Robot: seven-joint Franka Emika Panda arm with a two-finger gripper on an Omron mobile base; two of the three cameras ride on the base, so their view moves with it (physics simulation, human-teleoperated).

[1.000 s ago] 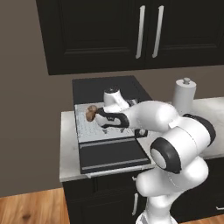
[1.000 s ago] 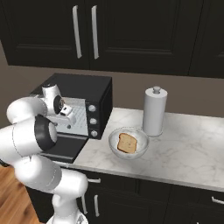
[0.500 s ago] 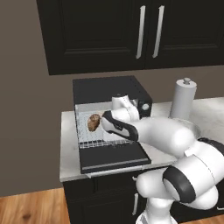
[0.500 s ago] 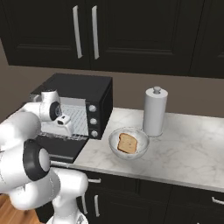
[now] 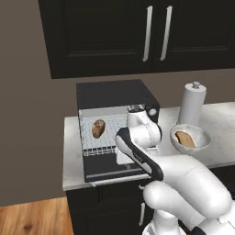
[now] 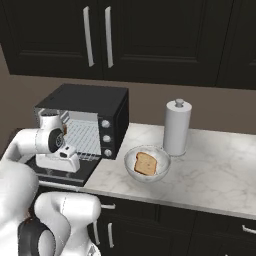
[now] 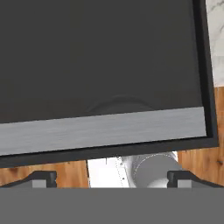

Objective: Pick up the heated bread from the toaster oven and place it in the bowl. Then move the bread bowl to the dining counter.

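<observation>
Bread sits on the toaster oven rack; bowl holds a slice.

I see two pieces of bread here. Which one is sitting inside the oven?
The small chunky golden-brown heated bread, on the wire rack of the open toaster oven. The other is a flat tan slice lying in the bowl on the counter.

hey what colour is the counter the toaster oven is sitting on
White-grey marbled stone counter, under the black toaster oven; clearest in the right base view.

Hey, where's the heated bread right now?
In the left base view, the heated bread sits on the wire rack inside the open toaster oven, toward its left side, left of the arm.
</observation>
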